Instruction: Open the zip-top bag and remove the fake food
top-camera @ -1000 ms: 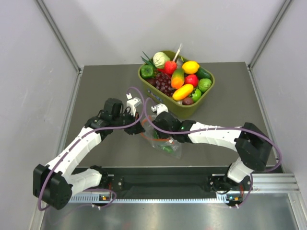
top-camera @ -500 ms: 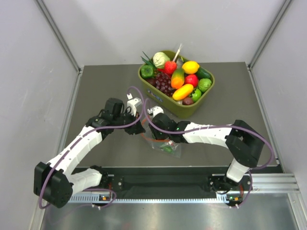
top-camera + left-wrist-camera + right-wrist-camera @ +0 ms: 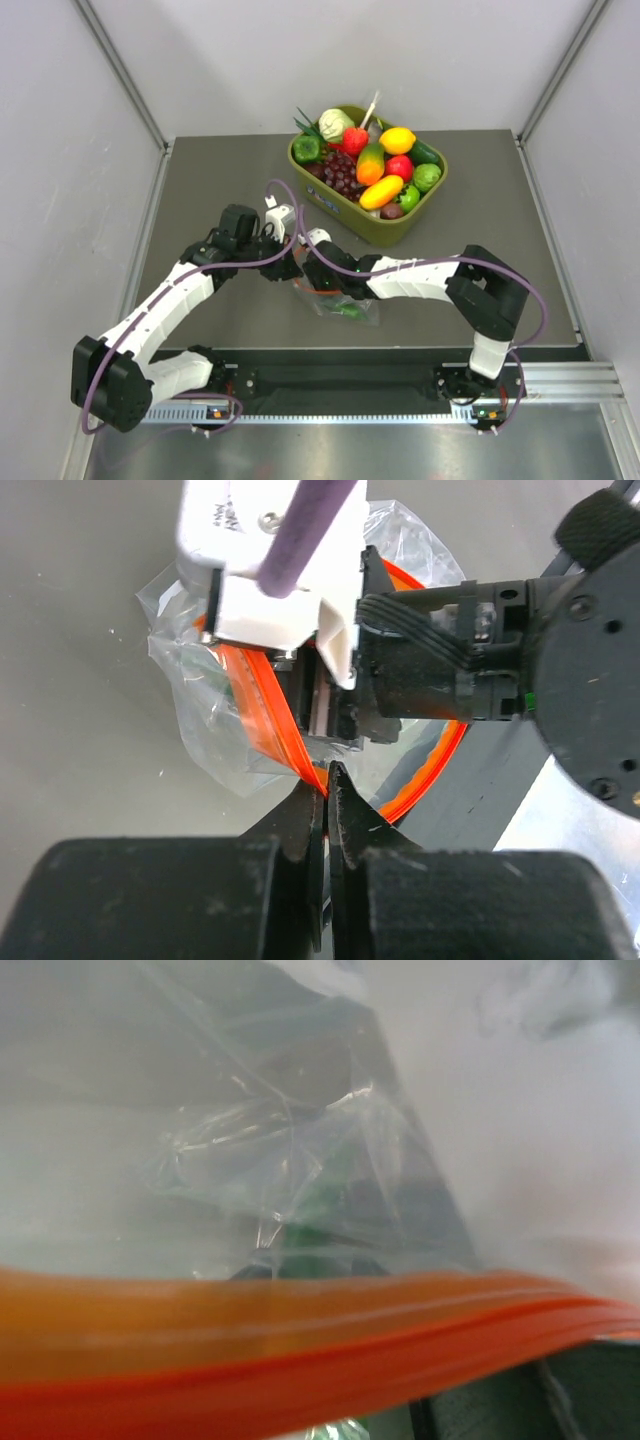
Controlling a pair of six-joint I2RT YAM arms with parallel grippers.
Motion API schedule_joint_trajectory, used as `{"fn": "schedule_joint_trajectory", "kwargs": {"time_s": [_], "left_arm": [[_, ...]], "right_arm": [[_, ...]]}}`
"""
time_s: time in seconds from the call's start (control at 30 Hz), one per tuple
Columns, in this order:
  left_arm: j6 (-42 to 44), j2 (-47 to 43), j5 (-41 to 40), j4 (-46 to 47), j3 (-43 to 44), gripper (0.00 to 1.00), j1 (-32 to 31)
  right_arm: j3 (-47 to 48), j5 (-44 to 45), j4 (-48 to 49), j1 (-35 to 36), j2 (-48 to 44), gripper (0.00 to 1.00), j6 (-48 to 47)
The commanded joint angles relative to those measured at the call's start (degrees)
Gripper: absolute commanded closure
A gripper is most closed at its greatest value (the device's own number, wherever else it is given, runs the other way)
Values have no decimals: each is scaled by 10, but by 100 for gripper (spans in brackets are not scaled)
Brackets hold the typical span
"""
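zip-top bag: strip pinched, mouth spread

the clear, crinkled zip-top bag [image 3: 345, 300] was laid on the matte grey table [image 3: 200, 200], near its front edge, between both arms. its glossy orange-red zip strip [image 3: 255, 720] was bowed into an open loop. the left gripper [image 3: 328, 785] was closed, its black jaws pinched on that strip. the right gripper [image 3: 315, 705] was set at the bag mouth; its jaw state could not be told. a small green piece [image 3: 320, 1205] was seen, blurred, inside the film.

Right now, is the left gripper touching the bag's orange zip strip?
Touching. The left wrist view shows the left gripper shut on the orange zip strip of the zip-top bag, with no gap.
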Motion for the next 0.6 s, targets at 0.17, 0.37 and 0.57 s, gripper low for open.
{"fn": "schedule_joint_trajectory", "kwargs": {"time_s": [0.17, 0.37, 0.57], "left_arm": [[18, -1, 19, 27, 13, 100, -6], [18, -1, 15, 27, 13, 100, -7], [16, -3, -24, 24, 13, 100, -7]], "right_arm": [[16, 7, -8, 10, 42, 66, -12], [3, -3, 0, 10, 36, 82, -5], [-21, -16, 19, 10, -47, 94, 1]]}}
